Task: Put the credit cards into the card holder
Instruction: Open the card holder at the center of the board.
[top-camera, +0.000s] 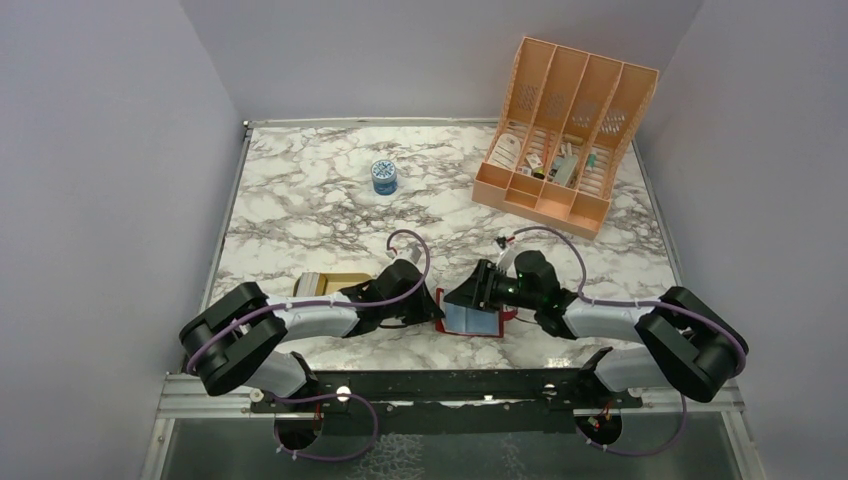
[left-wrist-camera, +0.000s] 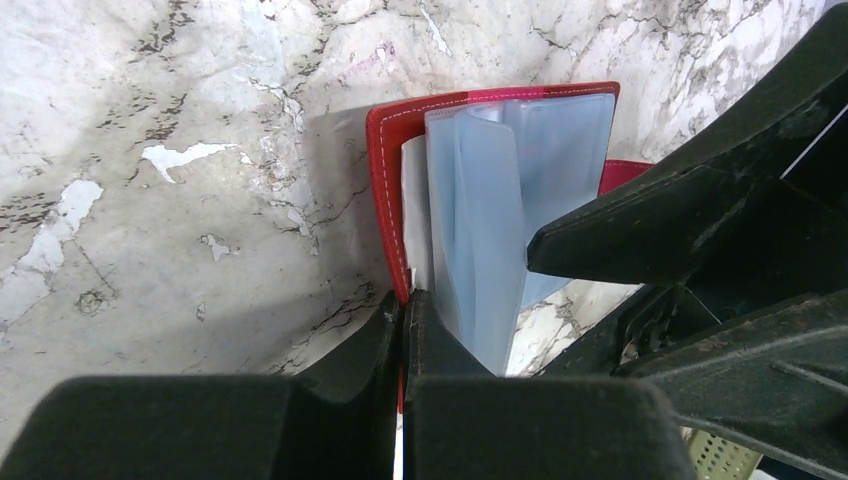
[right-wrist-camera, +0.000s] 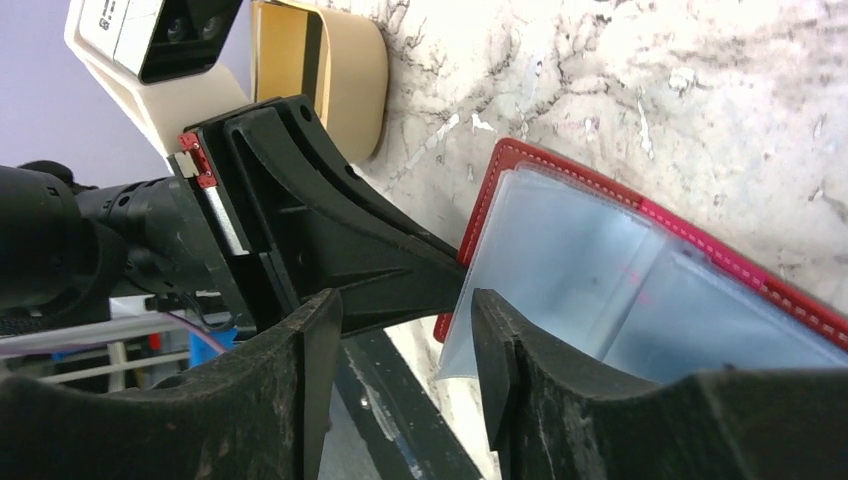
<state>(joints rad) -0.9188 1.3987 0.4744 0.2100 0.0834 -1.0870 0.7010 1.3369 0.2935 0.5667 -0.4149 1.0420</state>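
I can make out no word, number or brand anywhere around my arms; the card holder (left-wrist-camera: 383, 180) gives me only white stitching along its red cover. The white sticker (right-wrist-camera: 115, 20) on my left wrist camera housing carries small dark marks, but they are too blurred to read. The lid of the small round blue tin (top-camera: 385, 177) has pale print, and the packets (top-camera: 507, 152) in the peach organizer (top-camera: 588, 80) have labels, all far too small from the top camera for me to read.
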